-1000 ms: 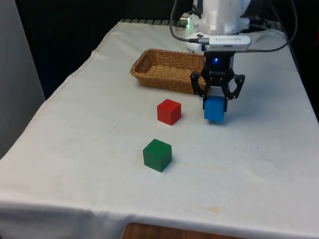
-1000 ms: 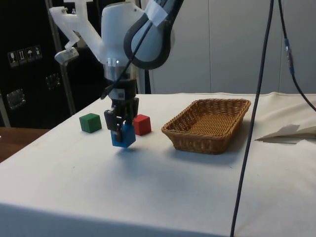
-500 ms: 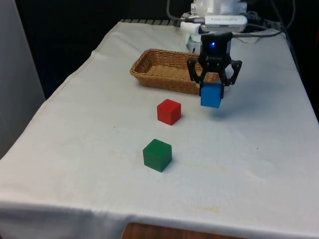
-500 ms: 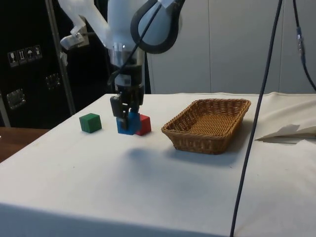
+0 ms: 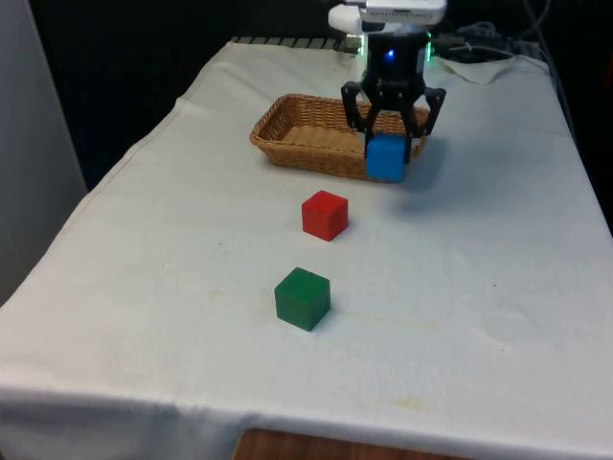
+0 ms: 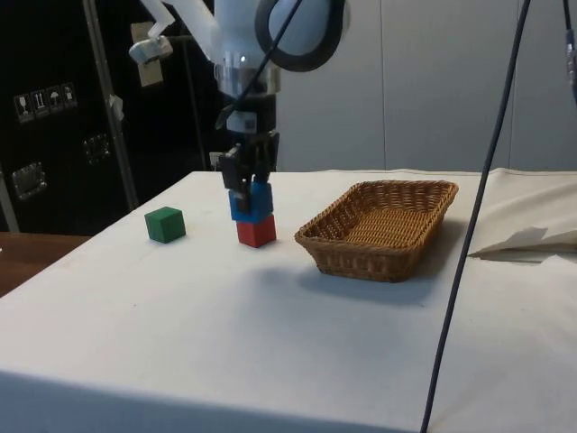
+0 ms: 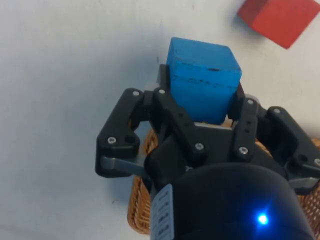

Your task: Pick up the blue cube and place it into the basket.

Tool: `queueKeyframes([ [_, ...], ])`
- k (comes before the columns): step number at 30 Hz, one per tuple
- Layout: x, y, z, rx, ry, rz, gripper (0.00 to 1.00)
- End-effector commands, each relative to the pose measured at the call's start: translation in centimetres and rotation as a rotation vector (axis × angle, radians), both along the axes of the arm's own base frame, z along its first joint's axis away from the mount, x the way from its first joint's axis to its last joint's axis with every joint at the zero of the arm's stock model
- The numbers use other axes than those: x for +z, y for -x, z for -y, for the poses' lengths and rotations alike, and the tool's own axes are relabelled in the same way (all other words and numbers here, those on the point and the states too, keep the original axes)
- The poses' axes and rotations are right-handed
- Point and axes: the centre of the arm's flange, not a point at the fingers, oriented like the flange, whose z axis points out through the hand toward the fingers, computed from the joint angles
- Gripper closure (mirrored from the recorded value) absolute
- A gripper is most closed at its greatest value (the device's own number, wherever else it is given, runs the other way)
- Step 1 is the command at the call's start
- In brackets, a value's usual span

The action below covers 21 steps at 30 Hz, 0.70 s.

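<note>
With the gripper clenched on the blue cube, I judged it needed carrying fully over the wicker basket rim before release.

1. Your hand hangs in the air, pointing straight down from the white arm.
2. Its two black fingers are clamped on opposite faces of the blue cube.
3. The wrist stands vertical above the hand, well clear of the tabletop.
</note>
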Motion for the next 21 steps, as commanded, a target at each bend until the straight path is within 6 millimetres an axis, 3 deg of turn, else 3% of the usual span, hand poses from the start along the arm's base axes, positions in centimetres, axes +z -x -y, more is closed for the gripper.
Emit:
queueKeyframes([
  [1, 0.3, 0.3, 0.3, 0.001, 0.005, -0.001, 0.98],
  [21, 2.5, 3.5, 2.7, -0.002, 0.011, 0.002, 0.98],
])
